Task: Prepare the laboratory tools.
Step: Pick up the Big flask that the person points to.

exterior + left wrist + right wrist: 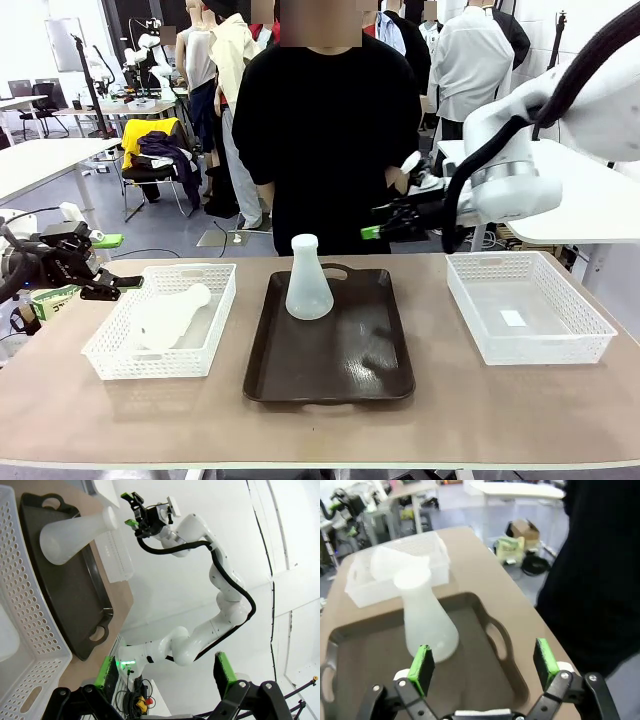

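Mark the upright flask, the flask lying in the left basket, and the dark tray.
upright flask (pixel 309 292): front view, on its wide lower body.
lying flask (pixel 160 320): front view, on the wide part of its body.
dark tray (pixel 345 365): front view, on its bare floor toward the near edge.

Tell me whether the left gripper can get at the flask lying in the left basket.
Probably yes. The left gripper is open beside the basket, which is open-topped, and nothing covers the flask. The basket's walls likely mean coming in from above.
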Action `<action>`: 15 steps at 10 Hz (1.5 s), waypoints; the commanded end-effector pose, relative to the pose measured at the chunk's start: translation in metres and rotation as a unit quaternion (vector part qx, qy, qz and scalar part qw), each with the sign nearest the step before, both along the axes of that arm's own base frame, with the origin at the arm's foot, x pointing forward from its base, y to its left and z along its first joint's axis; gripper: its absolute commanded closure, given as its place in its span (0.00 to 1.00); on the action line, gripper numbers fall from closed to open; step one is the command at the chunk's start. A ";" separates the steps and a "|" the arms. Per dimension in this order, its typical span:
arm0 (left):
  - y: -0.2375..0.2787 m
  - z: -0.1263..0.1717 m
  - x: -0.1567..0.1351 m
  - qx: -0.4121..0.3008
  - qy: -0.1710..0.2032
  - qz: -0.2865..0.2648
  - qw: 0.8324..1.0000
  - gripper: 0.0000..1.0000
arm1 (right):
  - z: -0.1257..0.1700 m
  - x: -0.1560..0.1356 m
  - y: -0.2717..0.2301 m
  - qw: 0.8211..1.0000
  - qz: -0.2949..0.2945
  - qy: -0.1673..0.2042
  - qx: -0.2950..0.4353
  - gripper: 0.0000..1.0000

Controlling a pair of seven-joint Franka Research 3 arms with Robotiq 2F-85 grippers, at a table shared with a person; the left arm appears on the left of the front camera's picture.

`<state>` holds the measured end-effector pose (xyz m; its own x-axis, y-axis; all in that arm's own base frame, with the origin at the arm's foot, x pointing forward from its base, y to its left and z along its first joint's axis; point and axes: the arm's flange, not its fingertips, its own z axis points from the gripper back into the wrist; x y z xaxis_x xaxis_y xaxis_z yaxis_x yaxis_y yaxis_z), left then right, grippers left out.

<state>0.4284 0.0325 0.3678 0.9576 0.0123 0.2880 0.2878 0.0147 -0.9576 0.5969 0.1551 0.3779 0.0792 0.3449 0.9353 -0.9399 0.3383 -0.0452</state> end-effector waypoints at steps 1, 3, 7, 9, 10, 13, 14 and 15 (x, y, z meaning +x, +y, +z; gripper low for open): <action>0.000 0.003 0.000 -0.008 -0.006 0.003 1.000 0.00 | 0.019 -0.022 -0.035 0.996 -0.050 0.040 -0.062 0.00; 0.000 0.003 0.000 -0.008 -0.006 0.003 1.000 0.00 | 0.022 -0.039 -0.079 0.985 -0.119 0.079 -0.097 0.00; 0.000 0.003 0.000 -0.008 -0.006 0.003 1.000 0.00 | 0.009 -0.068 -0.144 0.969 -0.216 0.101 -0.065 0.00; 0.000 0.003 0.000 -0.008 -0.006 0.003 1.000 0.00 | -0.001 -0.074 -0.154 0.965 -0.230 0.113 -0.049 0.00; 0.000 0.003 0.000 -0.008 -0.006 0.003 1.000 0.00 | -0.003 -0.073 -0.156 0.965 -0.232 0.111 -0.045 0.00; 0.000 0.003 0.000 -0.008 -0.006 0.003 1.000 0.00 | 0.001 -0.069 -0.161 0.965 -0.228 0.116 -0.056 0.00; 0.000 0.003 0.000 -0.008 -0.006 0.003 1.000 0.00 | 0.001 -0.069 -0.161 0.965 -0.228 0.116 -0.056 0.00; 0.000 0.003 0.000 -0.008 -0.006 0.003 1.000 0.00 | 0.001 -0.069 -0.161 0.965 -0.228 0.116 -0.056 0.00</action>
